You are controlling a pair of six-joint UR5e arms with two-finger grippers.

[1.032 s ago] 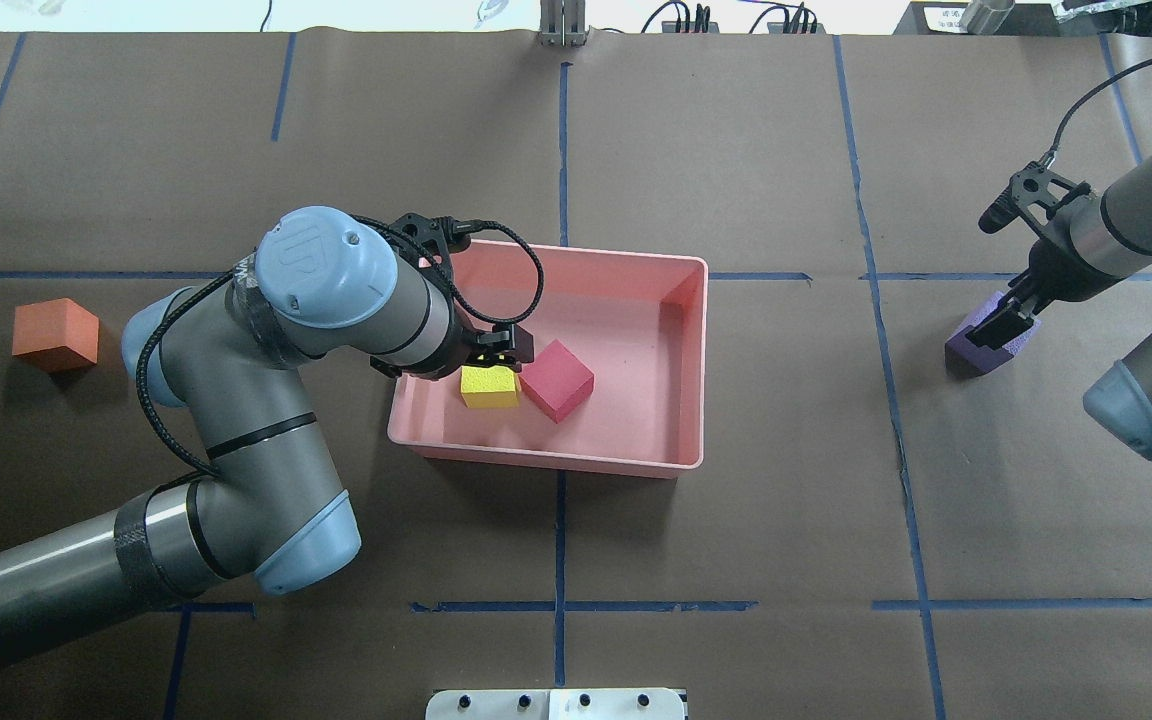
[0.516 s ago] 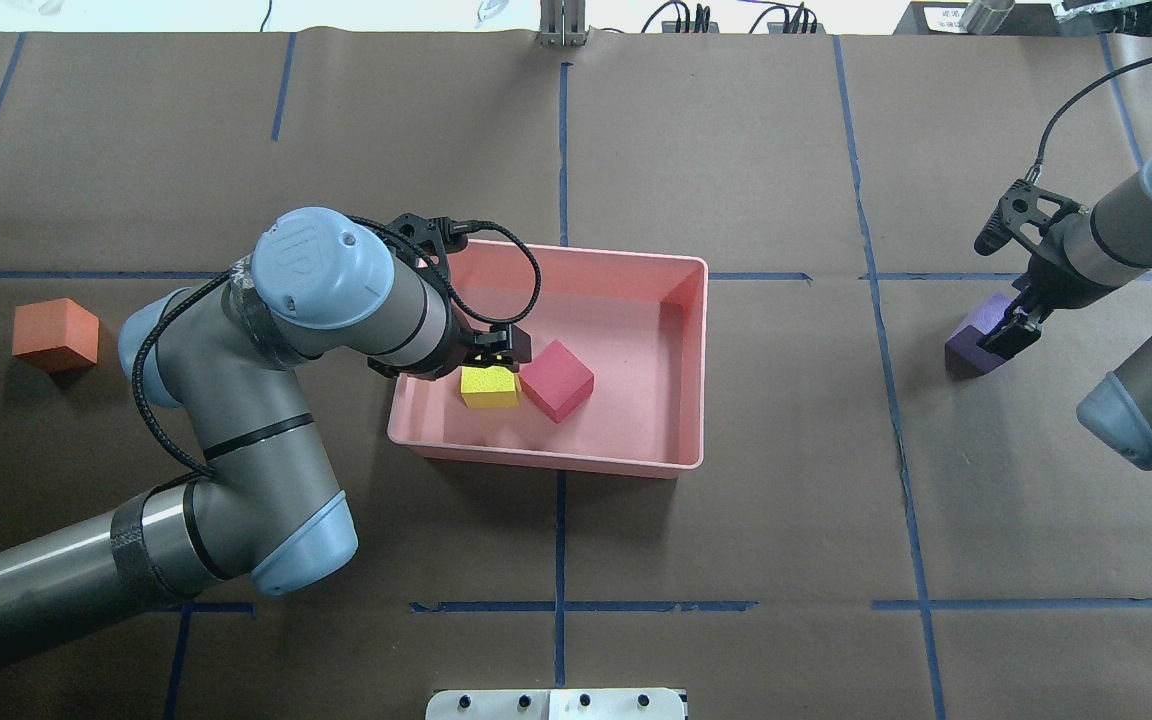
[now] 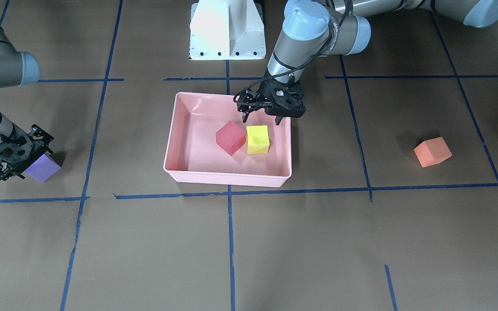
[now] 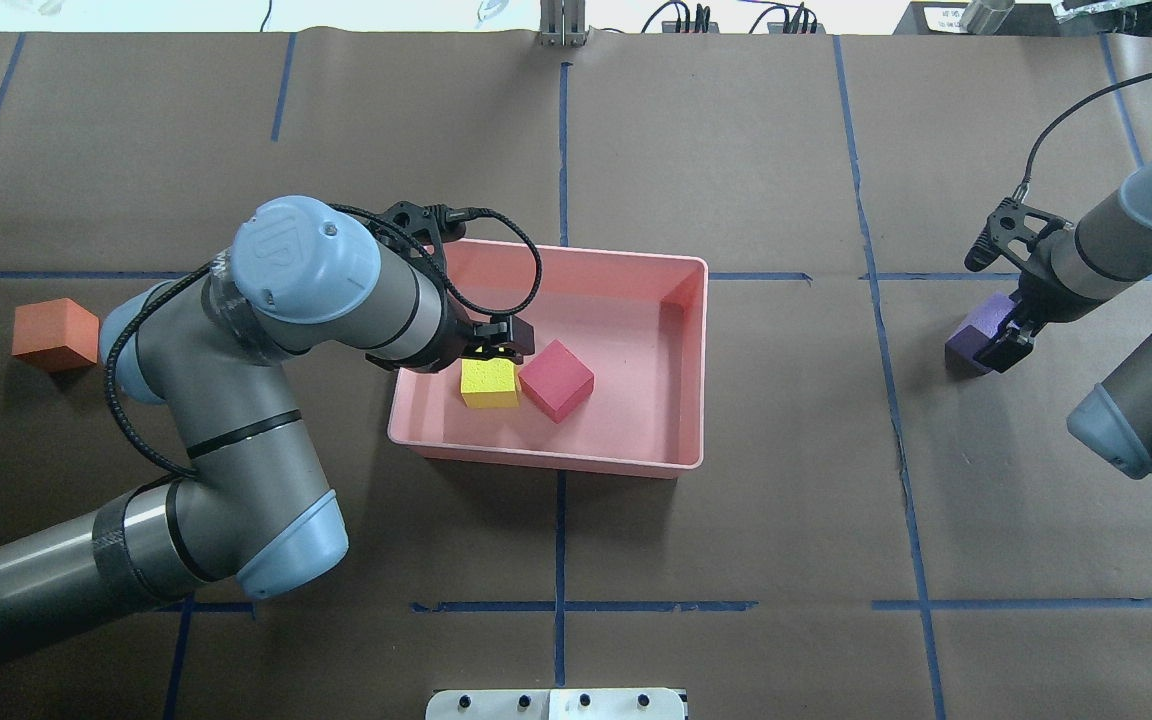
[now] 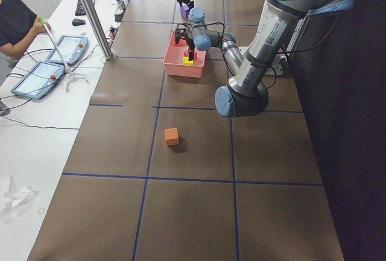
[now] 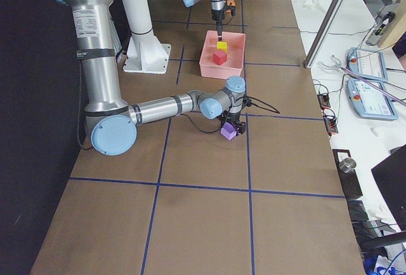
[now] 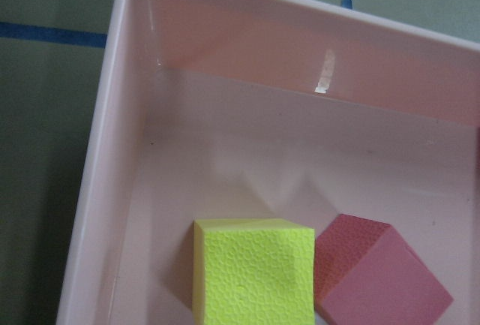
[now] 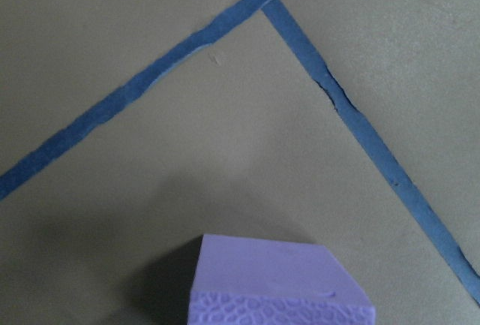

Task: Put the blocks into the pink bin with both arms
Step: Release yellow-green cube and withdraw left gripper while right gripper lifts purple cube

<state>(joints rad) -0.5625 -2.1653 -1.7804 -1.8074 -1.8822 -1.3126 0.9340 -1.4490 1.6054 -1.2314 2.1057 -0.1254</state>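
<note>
The pink bin [image 4: 546, 455] sits mid-table and holds the yellow-green block [image 4: 489, 384] and the red-pink block [image 4: 556, 380], side by side and touching. My left gripper [image 4: 496, 350] hangs open just above the yellow-green block, which rests on the bin floor [image 7: 253, 272]. The orange block [image 4: 55, 334] lies alone on the table at the far left. The purple block [image 4: 971, 335] lies on the table at the right. My right gripper [image 4: 1001, 345] is tilted down onto it, fingers open on either side, partly hiding it. The purple block also shows low in the right wrist view [image 8: 277, 280].
The white pedestal base [image 3: 226, 30] stands behind the bin on the robot's side. Blue tape lines [image 4: 561, 530] cross the brown paper table cover. A side table with tablets [image 5: 36, 74] and an operator runs along the far edge.
The left arm's elbow and wrist have swung slightly left while its gripper stays over the yellow-green block. The right wrist has shifted down and left, with its gripper lower on the purple block.
</note>
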